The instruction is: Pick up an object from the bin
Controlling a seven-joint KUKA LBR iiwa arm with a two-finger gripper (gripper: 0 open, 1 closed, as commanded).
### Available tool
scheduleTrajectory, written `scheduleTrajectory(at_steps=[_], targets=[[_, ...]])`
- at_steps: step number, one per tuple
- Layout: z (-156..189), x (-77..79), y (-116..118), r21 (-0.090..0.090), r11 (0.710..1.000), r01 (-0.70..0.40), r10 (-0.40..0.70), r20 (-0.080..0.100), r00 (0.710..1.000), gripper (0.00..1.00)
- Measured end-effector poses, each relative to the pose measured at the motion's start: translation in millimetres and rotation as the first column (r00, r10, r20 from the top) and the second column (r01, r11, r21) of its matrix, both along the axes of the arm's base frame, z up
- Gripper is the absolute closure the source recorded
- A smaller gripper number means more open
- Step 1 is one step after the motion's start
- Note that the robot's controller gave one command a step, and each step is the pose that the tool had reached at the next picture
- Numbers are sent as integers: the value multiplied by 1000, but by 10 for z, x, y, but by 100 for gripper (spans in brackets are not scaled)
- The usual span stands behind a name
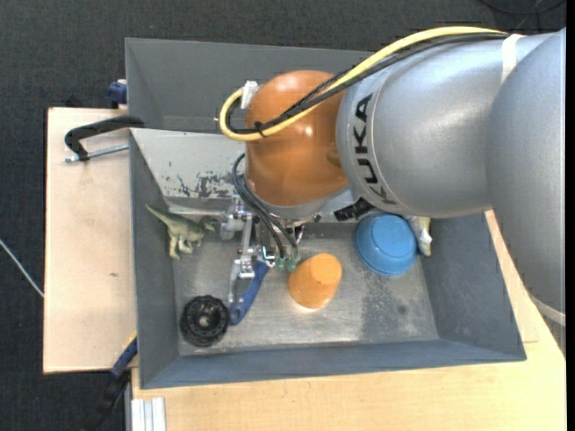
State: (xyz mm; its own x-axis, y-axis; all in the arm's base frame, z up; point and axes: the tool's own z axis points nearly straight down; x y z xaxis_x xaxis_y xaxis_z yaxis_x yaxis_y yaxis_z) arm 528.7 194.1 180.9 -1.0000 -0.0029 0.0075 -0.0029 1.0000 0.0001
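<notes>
Reaching in from the right: a grey arm [449,106], with a yellow cable [359,70] looped over an orange wrist cover [287,142]. Below that cover, the gripper [258,254], set low over the left-middle of the grey bin [467,330], close to the floor. Width of its opening: cannot tell, nor any hold on a thing (metal parts and thin wires crowded together there, seen from above).

Directly beneath its tip: a slim blue piece [245,296], long and narrow like a handle or flat stick, bright blue, slightly curved. Lying flat on the bin floor and slanted, far end up at the gripper's tip and apparently touching it, near end pointing left toward the near wall. At the far end a pale silvery bit, possibly part of the piece, possibly part of the gripper.

Just beside the near end, to the left: a black wheel [204,319], round and ribbed, in the near-left corner. Just right of the gripper: an orange cup [314,279], short and rounded. Farther right, a blue cup [386,243], partly under the arm. Off to the left, by the left wall, a green dinosaur [182,227], apart from the blue piece.
</notes>
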Motion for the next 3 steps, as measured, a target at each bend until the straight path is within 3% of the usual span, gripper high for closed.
scheduleTrajectory(at_steps=[1,2,3], targets=[[-887,-282,325,4,997,-81,81,17,997,0],[-931,-301,322,3,997,-81,81,14,997,100],[1553,-68,-408,0,967,-254,254,23,967,100]])
